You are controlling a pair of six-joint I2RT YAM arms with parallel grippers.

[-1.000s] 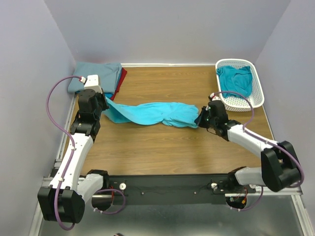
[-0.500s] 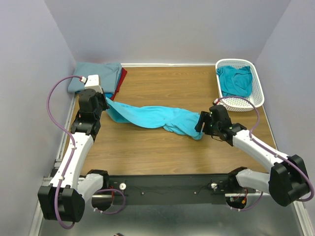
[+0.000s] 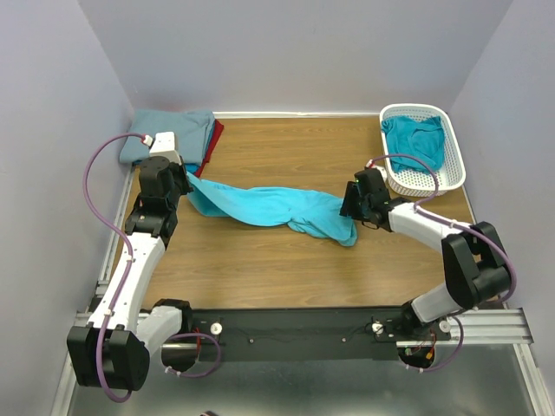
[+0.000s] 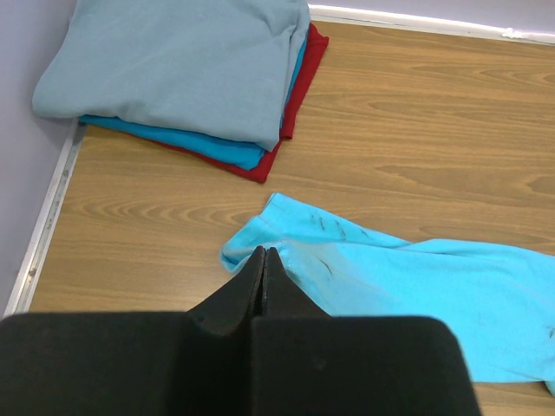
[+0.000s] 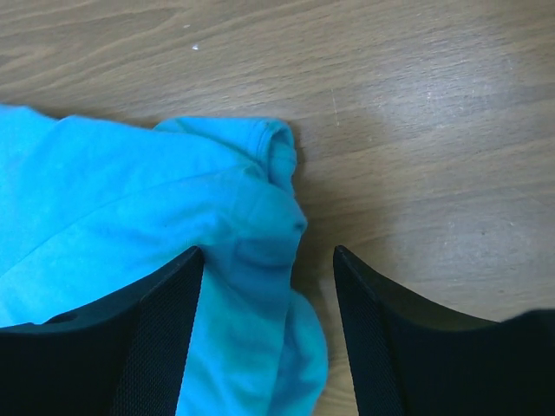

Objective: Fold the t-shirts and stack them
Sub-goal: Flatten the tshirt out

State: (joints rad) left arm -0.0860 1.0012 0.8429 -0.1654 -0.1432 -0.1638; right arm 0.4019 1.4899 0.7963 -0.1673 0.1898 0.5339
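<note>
A bright turquoise t-shirt (image 3: 269,206) lies bunched in a long strip across the middle of the wooden table. My left gripper (image 3: 184,184) is shut on its left edge; in the left wrist view the closed fingertips (image 4: 264,253) meet at the cloth's corner (image 4: 251,247). My right gripper (image 3: 349,208) hovers open over the shirt's right end. In the right wrist view a crumpled fold (image 5: 260,234) lies loose between the spread fingers (image 5: 268,251). A folded stack of grey-blue, blue and red t-shirts (image 3: 173,130) sits in the far left corner (image 4: 182,69).
A white lattice basket (image 3: 425,108) at the far right holds a deeper teal t-shirt (image 3: 414,139). Purple-grey walls close in the table on three sides. A metal rail (image 4: 52,208) runs along the left edge.
My right gripper has let go of the shirt's right end, which dropped and slid nearer; the strip is still slack. The right arm shifted slightly over the cloth. The left arm held still.
</note>
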